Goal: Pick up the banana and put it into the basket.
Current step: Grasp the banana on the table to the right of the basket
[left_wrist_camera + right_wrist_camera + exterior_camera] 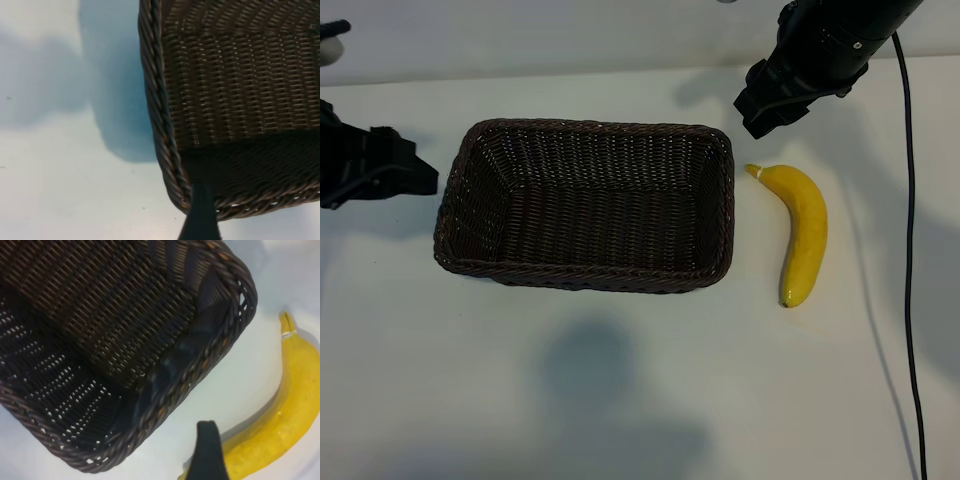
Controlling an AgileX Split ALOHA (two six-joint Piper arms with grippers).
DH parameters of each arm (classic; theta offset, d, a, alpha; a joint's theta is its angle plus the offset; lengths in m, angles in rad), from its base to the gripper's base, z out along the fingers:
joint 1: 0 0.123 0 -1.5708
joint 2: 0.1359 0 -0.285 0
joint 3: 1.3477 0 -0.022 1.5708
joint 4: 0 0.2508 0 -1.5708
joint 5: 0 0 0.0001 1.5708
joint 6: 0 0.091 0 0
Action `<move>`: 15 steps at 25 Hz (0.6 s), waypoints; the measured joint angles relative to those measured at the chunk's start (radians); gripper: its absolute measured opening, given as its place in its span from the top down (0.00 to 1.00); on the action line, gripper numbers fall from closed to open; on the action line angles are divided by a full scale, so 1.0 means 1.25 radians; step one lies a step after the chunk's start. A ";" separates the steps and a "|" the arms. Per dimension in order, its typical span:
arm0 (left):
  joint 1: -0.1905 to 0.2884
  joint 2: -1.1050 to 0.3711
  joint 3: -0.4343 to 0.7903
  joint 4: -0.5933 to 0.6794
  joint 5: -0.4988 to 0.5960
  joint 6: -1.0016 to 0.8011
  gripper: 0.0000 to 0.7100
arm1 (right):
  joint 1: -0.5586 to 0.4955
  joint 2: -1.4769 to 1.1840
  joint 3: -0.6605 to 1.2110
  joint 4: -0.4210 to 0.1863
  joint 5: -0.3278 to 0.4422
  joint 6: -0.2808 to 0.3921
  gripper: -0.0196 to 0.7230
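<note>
The banana [804,232] lies on the white bench [620,380] in the right half of the exterior view, just beside the basket's [585,205] right-hand short wall but not touching it. Its long axis runs almost straight up and down the frame, stem tip toward the top, dark end toward the bottom, the curve bulging to the right.

The right hand [775,100] hangs at the upper right, above and slightly right of the stem end, with a strip of bare bench between them. It is empty; the exterior view shows only its dark housing, and its jaws stand well apart by my reading. In the right wrist view one dark fingertip [210,450] sits over the near part of the banana [280,410].

The left hand [390,175] is at the far left edge, beyond the basket's opposite short wall, also open and holding nothing. The right arm is clearly the nearer one, so the grasp looks to be its job: come down across the fruit's middle, jaws spanning its narrow width.

The basket is empty. The bench is plain, matte and uncluttered, with a black cable [910,250] trailing down its right side.
</note>
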 joint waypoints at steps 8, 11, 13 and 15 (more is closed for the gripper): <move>0.000 -0.002 0.000 0.039 0.014 -0.031 0.15 | 0.000 0.000 0.000 0.000 0.004 0.003 0.23; 0.000 -0.002 0.000 0.056 0.016 -0.037 0.15 | 0.000 0.000 0.000 0.000 0.005 0.003 0.23; 0.000 0.000 0.000 0.061 0.015 -0.038 0.15 | 0.000 0.000 0.000 0.000 0.005 0.006 0.23; 0.000 0.001 0.000 0.062 0.014 -0.039 0.15 | 0.000 0.000 0.000 -0.002 0.003 0.027 0.23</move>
